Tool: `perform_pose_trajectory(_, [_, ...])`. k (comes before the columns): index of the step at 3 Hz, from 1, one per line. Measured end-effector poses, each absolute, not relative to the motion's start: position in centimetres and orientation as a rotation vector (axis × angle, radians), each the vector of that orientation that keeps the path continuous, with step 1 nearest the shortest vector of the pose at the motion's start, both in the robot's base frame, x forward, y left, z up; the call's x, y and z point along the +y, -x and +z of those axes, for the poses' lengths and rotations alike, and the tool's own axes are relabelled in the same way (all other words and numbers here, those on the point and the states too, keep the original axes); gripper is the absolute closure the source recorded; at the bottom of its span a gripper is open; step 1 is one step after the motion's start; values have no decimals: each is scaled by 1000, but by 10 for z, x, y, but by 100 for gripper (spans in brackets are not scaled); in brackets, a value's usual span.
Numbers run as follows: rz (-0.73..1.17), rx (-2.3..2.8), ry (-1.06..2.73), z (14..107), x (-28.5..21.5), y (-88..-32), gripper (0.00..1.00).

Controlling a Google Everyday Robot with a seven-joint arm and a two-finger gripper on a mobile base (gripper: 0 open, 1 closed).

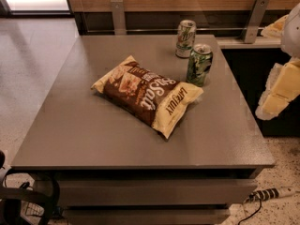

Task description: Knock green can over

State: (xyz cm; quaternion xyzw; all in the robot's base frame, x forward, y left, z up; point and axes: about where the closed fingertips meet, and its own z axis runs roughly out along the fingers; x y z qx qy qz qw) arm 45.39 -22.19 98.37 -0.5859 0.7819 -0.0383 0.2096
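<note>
The green can (pixel 199 64) stands upright at the counter's (pixel 93 125) one o'clock, just behind the chip bag (pixel 147 93), while the gripper (pixel 280 92) hangs off-counter at three o'clock, wide open.

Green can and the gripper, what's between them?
Only bare tabletop, in the camera view; the gripper hangs beyond the table's edge, right of the green can.

A brown-and-cream snack bag (pixel 147 93) lies flat on the grey counter (pixel 84 130). A pale silver can (pixel 185 38) stands upright near its far edge.
</note>
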Motion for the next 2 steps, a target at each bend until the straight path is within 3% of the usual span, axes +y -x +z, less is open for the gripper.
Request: perform_pose_trajectory(2, [155,2011,1142,955,-244,-523,0])
